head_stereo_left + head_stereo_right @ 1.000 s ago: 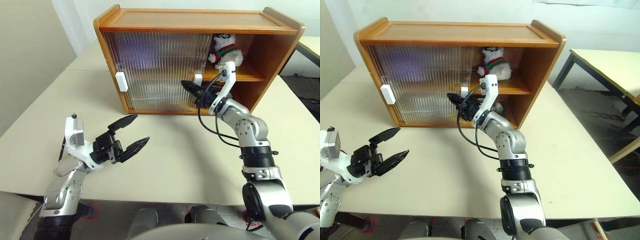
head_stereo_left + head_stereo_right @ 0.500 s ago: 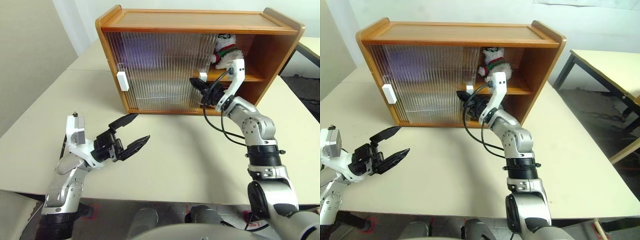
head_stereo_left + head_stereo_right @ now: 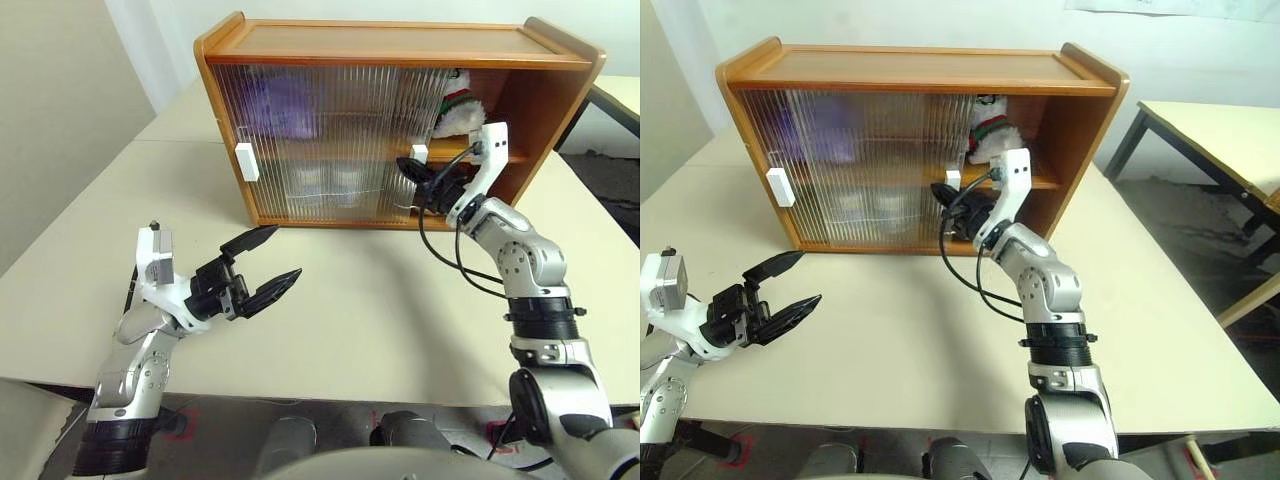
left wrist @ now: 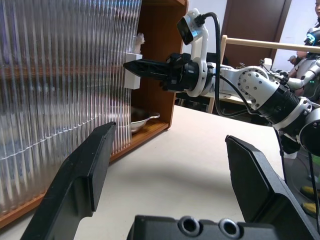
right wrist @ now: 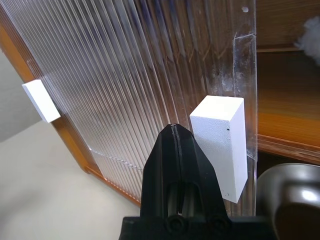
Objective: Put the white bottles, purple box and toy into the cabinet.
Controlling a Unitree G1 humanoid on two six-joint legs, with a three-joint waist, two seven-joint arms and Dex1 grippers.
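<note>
The cabinet [image 3: 400, 120] sits on the table [image 3: 380, 320], and its right sliding door has slid further right than a second ago, now half-hiding the toy [image 3: 458, 108] on the upper shelf. The purple box [image 3: 283, 103] and white bottles [image 3: 330, 187] show blurry behind the ribbed doors. Right gripper [image 3: 408, 167], jaws pressed together, sits against the door's white handle [image 5: 222, 145]. Left gripper [image 3: 262, 264] hasn't budged, jaws spread over the table.
</note>
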